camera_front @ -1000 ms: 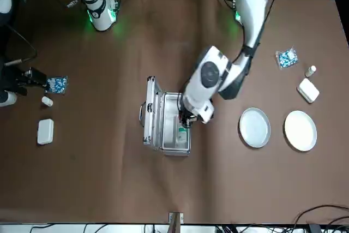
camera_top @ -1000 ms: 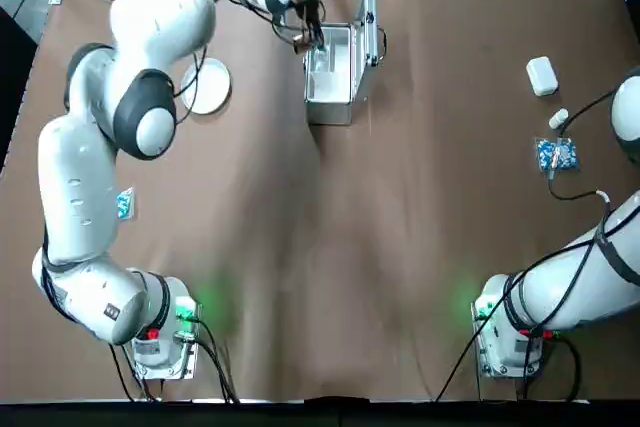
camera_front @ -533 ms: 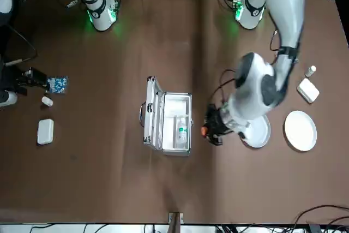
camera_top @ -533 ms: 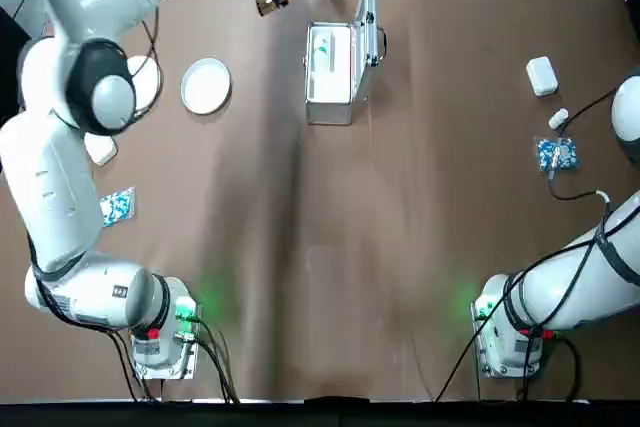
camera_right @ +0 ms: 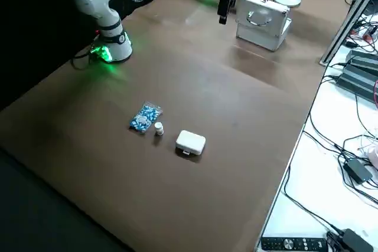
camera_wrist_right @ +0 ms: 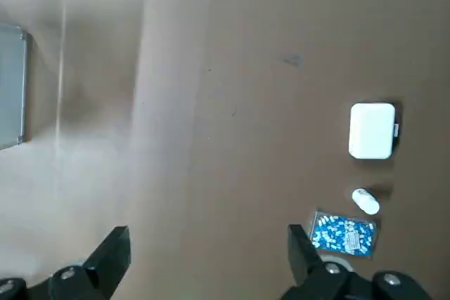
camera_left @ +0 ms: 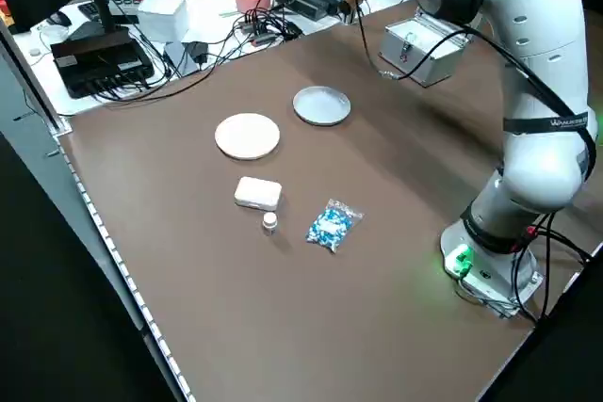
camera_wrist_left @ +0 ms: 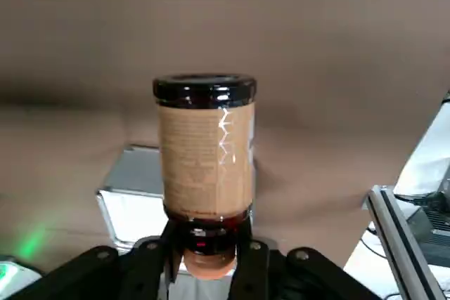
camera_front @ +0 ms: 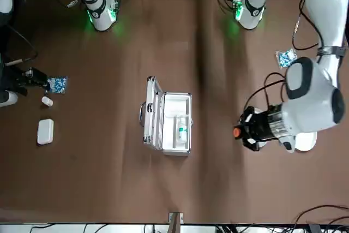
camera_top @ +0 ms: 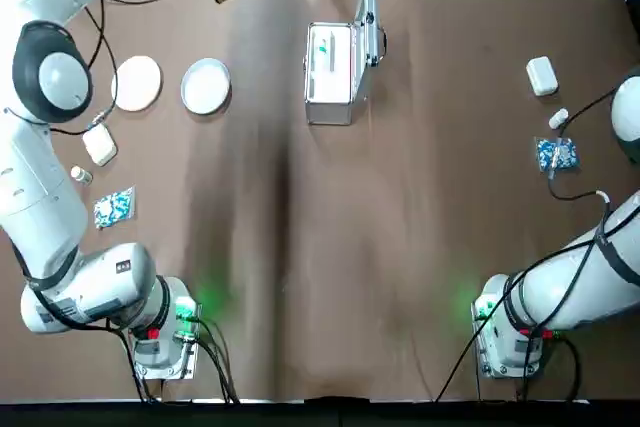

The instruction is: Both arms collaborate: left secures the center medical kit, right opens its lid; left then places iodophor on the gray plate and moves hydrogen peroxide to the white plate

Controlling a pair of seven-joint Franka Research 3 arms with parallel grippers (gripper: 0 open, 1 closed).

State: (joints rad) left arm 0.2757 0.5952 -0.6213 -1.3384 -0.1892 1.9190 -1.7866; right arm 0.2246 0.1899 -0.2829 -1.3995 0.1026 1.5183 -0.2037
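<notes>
Two fingers of the left gripper (camera_wrist_left: 204, 261) clamp the iodophor (camera_wrist_left: 204, 152) above the table, beyond the gray plate (camera_top: 206, 86) (right gripper (camera_wrist_right: 211, 261) spread wide).

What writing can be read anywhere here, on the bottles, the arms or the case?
Small dark brown bottle held in the left gripper: tan label with print, too blurred to read.
White left robot arm: dark lettering, too small to read.
Open silver metal case: no readable text.
</notes>
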